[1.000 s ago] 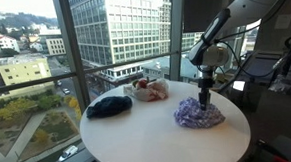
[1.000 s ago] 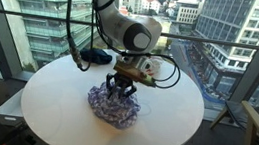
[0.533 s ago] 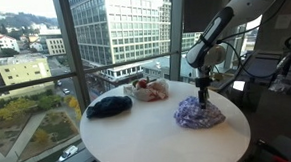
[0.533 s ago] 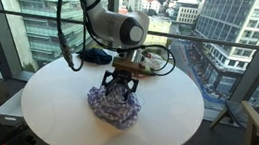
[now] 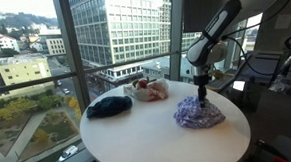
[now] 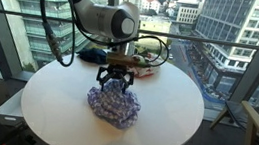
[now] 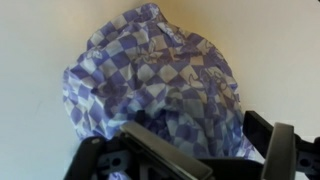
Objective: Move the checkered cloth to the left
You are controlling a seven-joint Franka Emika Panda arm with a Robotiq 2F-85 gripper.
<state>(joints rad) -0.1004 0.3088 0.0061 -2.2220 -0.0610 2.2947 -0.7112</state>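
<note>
Presently, the checkered cloth [image 6: 114, 105] is seen crumpled into a loose purple-and-white heap on the round white table [image 6: 54, 113]. In an exterior view the heap [image 5: 198, 113] is placed toward the side of the table away from the window. The gripper [image 6: 113, 81] is held directly above the cloth, pointing straight down, with its fingertips just at the top of the folds; whether fabric is actually touched cannot be told.

In the wrist view the cloth [image 7: 160, 85] fills most of the picture, and the gripper [image 7: 220, 160] is shown at the bottom edge with its two dark fingers [image 7: 165, 155] spread apart, so it is released rather than clenched. The near edge of the cloth is seen between and behind these fingers, and nothing is pinched.

Further out, a dark blue cloth [image 5: 109, 106] is laid near the window side of the table, well apart from the checkered one, and a red-and-white cloth [image 5: 151, 89] is bunched just beside it. Tall buildings are visible through the glass behind.
</note>
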